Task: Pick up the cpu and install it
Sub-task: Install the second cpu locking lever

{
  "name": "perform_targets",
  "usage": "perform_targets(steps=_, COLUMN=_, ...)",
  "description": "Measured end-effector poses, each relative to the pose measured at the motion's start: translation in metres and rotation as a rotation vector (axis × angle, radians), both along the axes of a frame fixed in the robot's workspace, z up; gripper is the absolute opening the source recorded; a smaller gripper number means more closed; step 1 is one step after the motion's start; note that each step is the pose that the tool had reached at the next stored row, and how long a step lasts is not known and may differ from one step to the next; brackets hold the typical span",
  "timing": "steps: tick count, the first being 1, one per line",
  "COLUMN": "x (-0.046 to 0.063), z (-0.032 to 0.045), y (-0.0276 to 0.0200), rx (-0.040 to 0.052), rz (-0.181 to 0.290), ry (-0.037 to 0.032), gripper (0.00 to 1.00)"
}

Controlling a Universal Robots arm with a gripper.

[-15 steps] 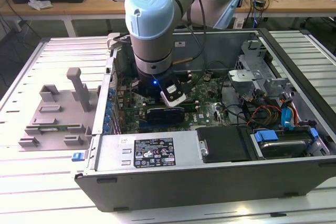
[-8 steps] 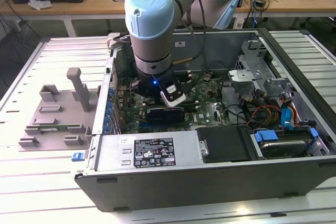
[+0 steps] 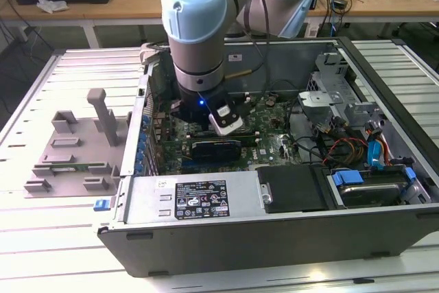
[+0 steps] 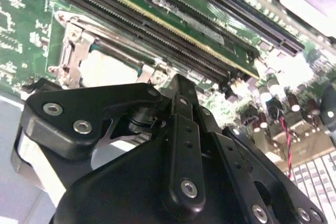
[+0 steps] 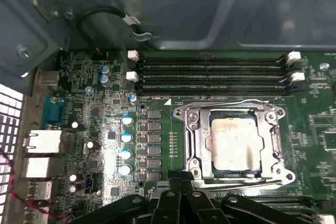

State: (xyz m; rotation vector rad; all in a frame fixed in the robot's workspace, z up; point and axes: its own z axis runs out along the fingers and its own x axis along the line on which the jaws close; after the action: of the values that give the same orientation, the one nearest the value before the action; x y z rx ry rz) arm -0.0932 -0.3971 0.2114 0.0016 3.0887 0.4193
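The cpu (image 5: 233, 145) is a flat square chip with a silvery-white top. It lies flat in the motherboard socket, ringed by a silvery metal frame (image 5: 191, 140). In the second wrist view the cpu (image 4: 107, 69) shows pale just beyond the gripper's black linkage. My gripper (image 5: 181, 190) hangs just above the board at the socket's edge, apart from the chip, and nothing shows in it. In the exterior view the arm's wrist (image 3: 199, 66) reaches down into the open computer case (image 3: 226, 231) over the motherboard.
Black memory slots (image 5: 210, 74) run alongside the socket. A long black graphics card (image 3: 216, 147) lies across the board near the wrist. A grey plastic tray (image 3: 72, 149) rests outside the case at the exterior view's left. Cables and a drive bay (image 3: 363, 169) crowd the right.
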Motion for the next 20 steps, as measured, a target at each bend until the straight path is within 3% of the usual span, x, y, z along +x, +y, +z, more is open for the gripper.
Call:
perform_targets(steps=3, x=0.000, z=0.0109, y=0.0003, rx=-0.0043, rz=0.000, ry=-0.0001, gripper=0.11)
perform_targets(steps=6, x=0.000, z=0.0281, y=0.0008, rx=-0.0165, rz=0.000, ry=0.0000, gripper=0.11)
perform_targets(steps=8, x=0.000, z=0.0291, y=0.0009, rx=-0.0398, rz=-0.002, ry=0.0000, gripper=0.11)
perform_targets(steps=10, x=0.003, z=0.0290, y=0.0009, rx=-0.0469, rz=-0.013, ry=0.0003, gripper=0.11)
perform_targets(steps=14, x=0.016, z=0.0286, y=0.0016, rx=-0.0472, rz=-0.027, ry=0.0005, gripper=0.11)
perform_targets(steps=20, x=0.040, z=0.0277, y=0.0087, rx=-0.0472, rz=-0.035, ry=0.0007, gripper=0.11)
